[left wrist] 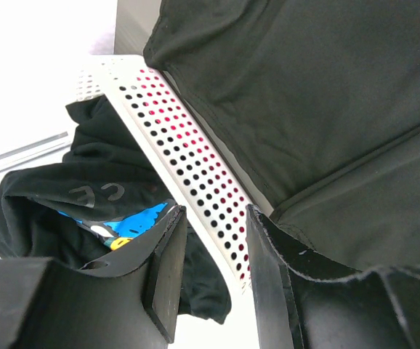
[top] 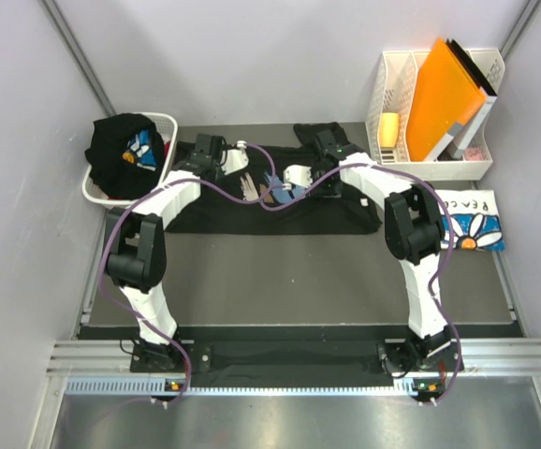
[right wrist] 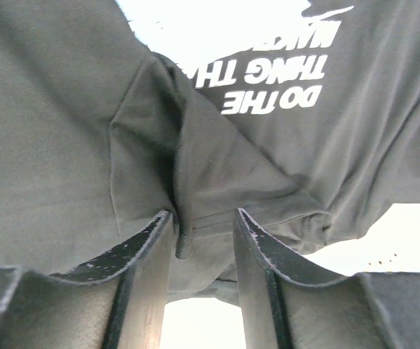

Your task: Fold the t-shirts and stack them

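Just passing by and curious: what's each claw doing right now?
Left gripper: open, holding nothing.
Right gripper: open, black shirt fold loose between its jaws.

We read white capitals on the black tee [right wrist: 65, 109] spread on the desk [top: 299, 271] just right of the white basket [top: 97, 192]. They stand upside down to the right wrist camera. One line says "DO THE". The next says "THING TH" before a fold hides the rest. A third seems to start "MAK" and is lost in glare. Well to the right of the basket, the folded white tee [top: 458, 210] shows "PEA" in dark, spaced letters along its far edge. Inside the basket, a crumpled black tee [left wrist: 86, 196] carries faint grey letters that look like "C E"; we cannot read more.
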`<state>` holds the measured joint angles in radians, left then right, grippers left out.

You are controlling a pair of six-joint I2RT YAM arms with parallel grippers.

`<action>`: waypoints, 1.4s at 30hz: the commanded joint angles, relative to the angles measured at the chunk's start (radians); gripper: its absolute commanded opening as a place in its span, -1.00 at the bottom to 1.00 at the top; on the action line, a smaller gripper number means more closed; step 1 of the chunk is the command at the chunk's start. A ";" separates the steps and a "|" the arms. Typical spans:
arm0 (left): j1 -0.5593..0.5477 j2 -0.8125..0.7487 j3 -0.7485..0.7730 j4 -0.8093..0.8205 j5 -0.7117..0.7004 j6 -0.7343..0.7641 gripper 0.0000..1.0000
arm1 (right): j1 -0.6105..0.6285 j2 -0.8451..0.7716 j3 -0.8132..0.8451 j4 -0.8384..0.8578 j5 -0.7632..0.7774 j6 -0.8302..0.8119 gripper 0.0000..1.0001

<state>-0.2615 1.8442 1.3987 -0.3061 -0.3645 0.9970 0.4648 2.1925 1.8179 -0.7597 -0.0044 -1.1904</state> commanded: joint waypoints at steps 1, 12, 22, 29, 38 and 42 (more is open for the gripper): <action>-0.001 -0.011 0.020 0.041 -0.002 -0.001 -0.14 | 0.014 -0.057 0.024 -0.038 -0.049 0.018 -0.17; -0.001 -0.005 0.026 0.044 -0.004 0.005 -0.14 | 0.009 -0.074 0.026 -0.052 -0.074 0.018 0.20; -0.001 -0.008 0.020 0.044 -0.005 0.003 -0.13 | 0.009 -0.034 0.064 0.054 -0.069 0.132 0.18; -0.001 -0.014 -0.001 0.054 -0.010 0.012 -0.14 | 0.005 -0.025 0.026 0.080 -0.062 0.132 0.12; 0.002 -0.010 0.003 0.062 -0.008 0.022 -0.13 | 0.000 -0.017 -0.006 0.094 -0.055 0.133 0.10; 0.002 -0.007 0.003 0.065 -0.007 0.022 -0.14 | 0.000 -0.022 -0.029 0.097 -0.054 0.137 0.10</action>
<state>-0.2615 1.8442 1.3987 -0.2863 -0.3668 1.0058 0.4637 2.1899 1.8042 -0.6865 -0.0525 -1.0752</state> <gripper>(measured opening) 0.436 0.551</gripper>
